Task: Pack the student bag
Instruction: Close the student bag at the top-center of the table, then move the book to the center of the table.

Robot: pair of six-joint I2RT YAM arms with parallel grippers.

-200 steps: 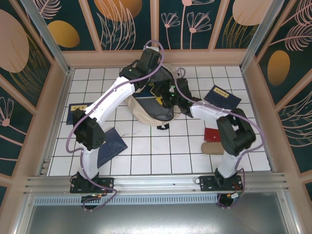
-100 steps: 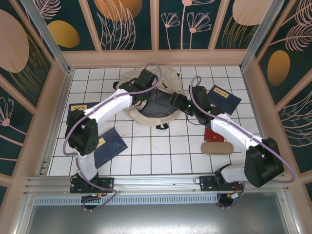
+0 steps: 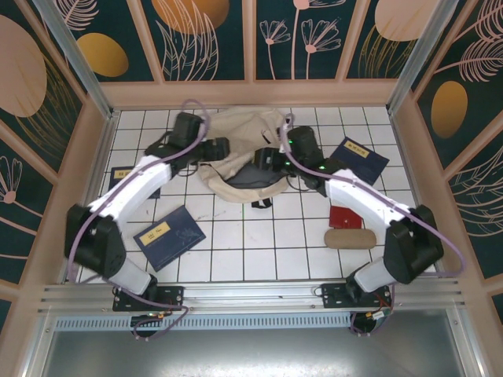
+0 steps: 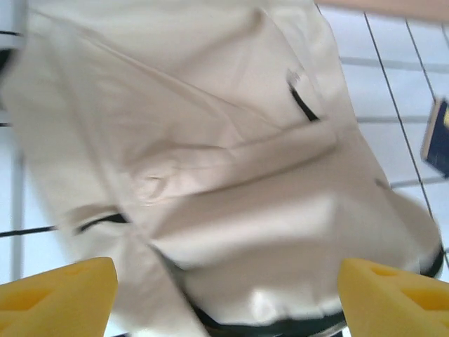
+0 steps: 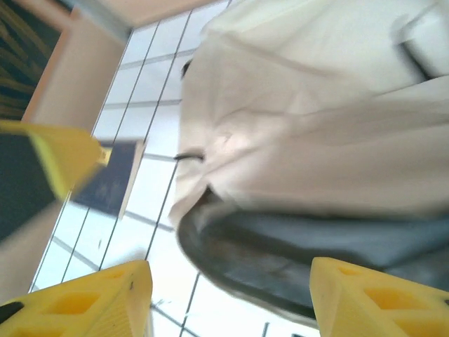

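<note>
Left pincer (image 4: pixel 224 298) and right pincer (image 5: pixel 228 298) both gape empty at the large beige soft fabric backpack (image 3: pixel 240 133) — best pinch its mouth's rim firmly and spread it wide.

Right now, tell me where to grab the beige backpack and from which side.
Grip the dark-lined rim of the opening, coming in from the right arm's side. The backpack lies slumped on the tiles with its mouth gaping toward the right gripper, whose open fingers face that lip. The rim stands up as an edge; the other cloth looks flat and loose.
</note>
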